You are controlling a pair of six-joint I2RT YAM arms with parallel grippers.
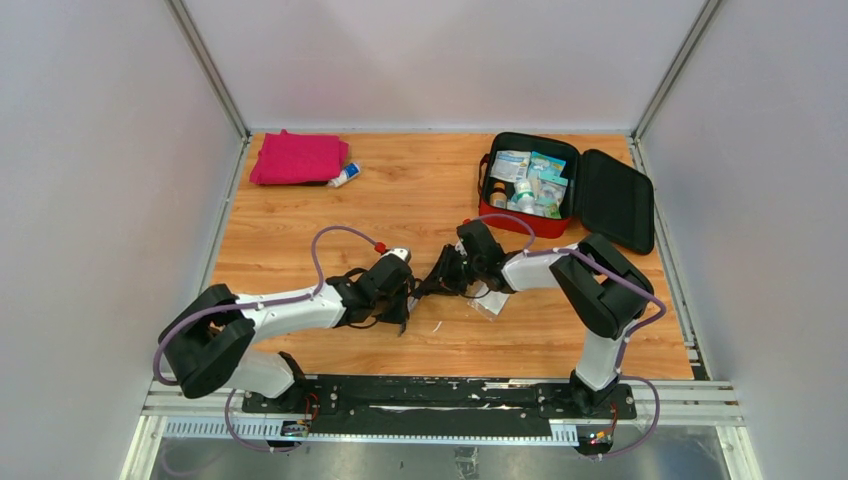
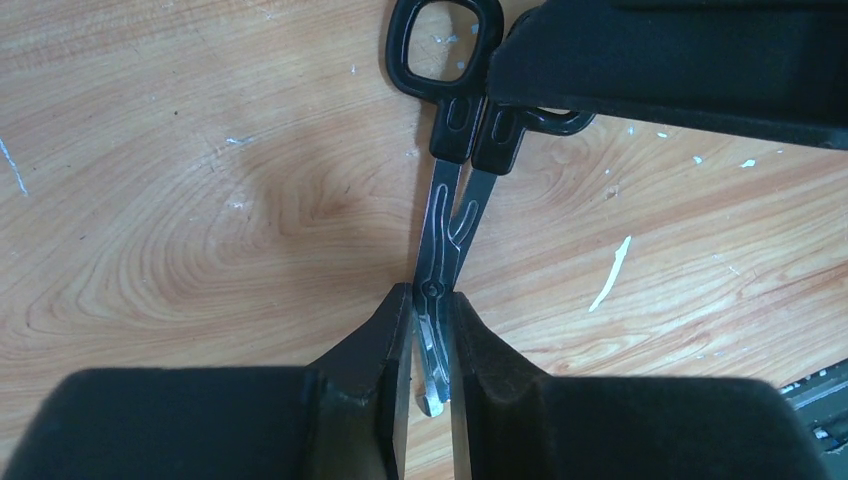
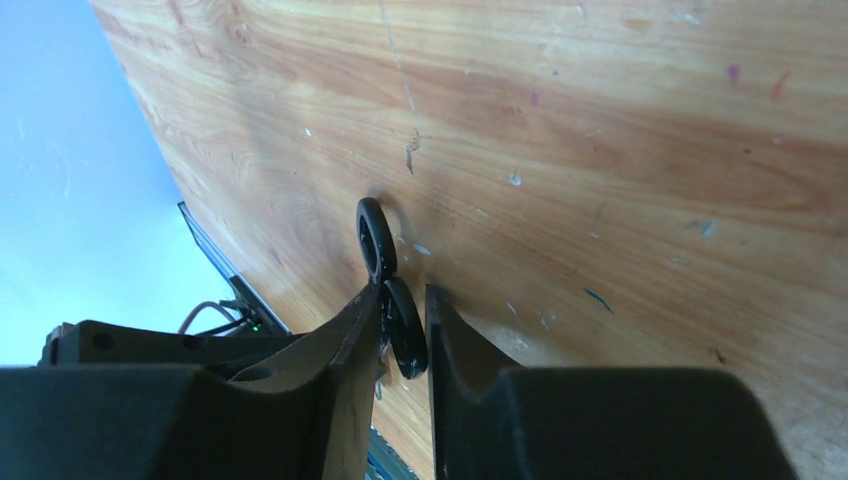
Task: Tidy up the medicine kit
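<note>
Tabletop [image 1: 420, 190]: wood-grain laminate, smooth, flecked with white scuffs.

Kit [image 1: 525, 222]: rounded-square red clamshell, black lining, lying open at far right, lid flat to the right. The tray holds packets and small bottles.

Scissors [image 2: 450, 210]: thin metal blades, black moulded plastic loop handles, spanning the two hands at near centre.

Left hand [image 2: 430, 295]: black pads nearly closed, pinching the blades just below the pivot.

Right hand [image 3: 404, 290]: narrowed onto one handle loop, which sits between its pads; the other loop is outside them.

Both hands are near and left of the kit, well apart from it.

Far left: folded pink cloth [image 1: 298, 158], soft, with a small white tube [image 1: 344, 177] touching its right edge.
</note>
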